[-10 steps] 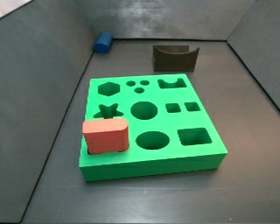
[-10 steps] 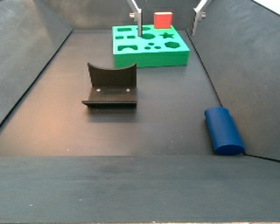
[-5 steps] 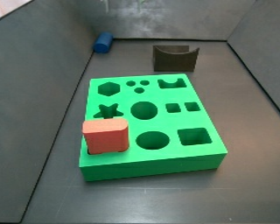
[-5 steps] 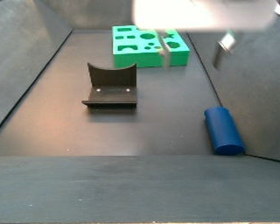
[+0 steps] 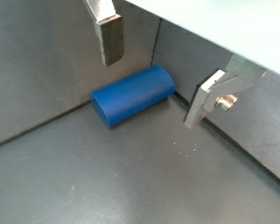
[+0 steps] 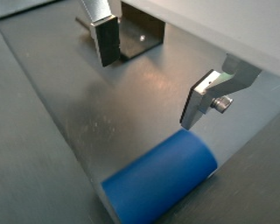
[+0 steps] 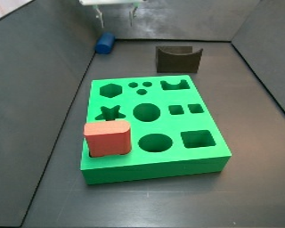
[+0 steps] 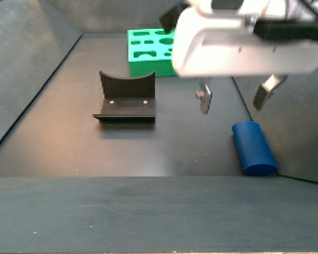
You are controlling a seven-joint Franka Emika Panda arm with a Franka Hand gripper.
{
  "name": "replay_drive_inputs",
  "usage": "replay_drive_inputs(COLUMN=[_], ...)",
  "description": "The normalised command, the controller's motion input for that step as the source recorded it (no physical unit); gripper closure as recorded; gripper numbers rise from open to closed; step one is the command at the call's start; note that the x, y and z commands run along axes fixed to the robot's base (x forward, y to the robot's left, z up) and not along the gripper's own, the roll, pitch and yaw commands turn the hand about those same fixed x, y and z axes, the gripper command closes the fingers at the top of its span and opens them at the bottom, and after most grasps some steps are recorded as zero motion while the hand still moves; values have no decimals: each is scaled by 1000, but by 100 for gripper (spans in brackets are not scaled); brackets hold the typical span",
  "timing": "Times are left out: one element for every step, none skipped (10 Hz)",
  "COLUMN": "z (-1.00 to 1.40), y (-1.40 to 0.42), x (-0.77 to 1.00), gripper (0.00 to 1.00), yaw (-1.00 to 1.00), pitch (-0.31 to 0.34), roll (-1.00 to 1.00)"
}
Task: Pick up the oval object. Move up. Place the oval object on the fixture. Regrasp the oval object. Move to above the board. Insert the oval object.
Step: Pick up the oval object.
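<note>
The oval object [image 5: 130, 96] is a smooth blue peg lying on its side on the dark floor, close against a grey wall; it also shows in the other views [image 6: 161, 179] [image 7: 106, 42] [image 8: 252, 147]. My gripper [image 8: 234, 109] hangs open just above it, nothing between its silver fingers [image 5: 111, 39]. In both wrist views the peg lies below the gap of the gripper [image 5: 153, 93] [image 6: 149, 94]. The fixture [image 8: 124, 97] [image 7: 178, 59] [image 6: 140, 37] stands apart on the floor. The green board [image 7: 151, 125] [image 8: 151, 52] lies farther off.
A red rounded-square block [image 7: 107, 139] sits on the board's near-left corner. Grey walls [image 5: 213, 52] enclose the floor, and the peg lies right beside one. The gripper's white body hides part of the board in a side view.
The gripper has travelled from near the board across the floor and down, and now hangs over the blue peg. Peg, fixture, board and red block have not moved.
</note>
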Motion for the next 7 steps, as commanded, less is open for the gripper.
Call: replay_drive_inputs(z=[-954, -817, -671, -731, -731, -746, -740], y=[43, 0, 31, 57, 86, 83, 0], x=[0, -297, -411, -640, -954, -926, -360], gripper=[0, 0, 0, 0, 0, 0, 0], yaw=[160, 169, 209, 131, 11, 0, 6], pitch=[-150, -227, -303, -289, -283, -274, -276], roll=[11, 4, 0, 34, 37, 17, 0])
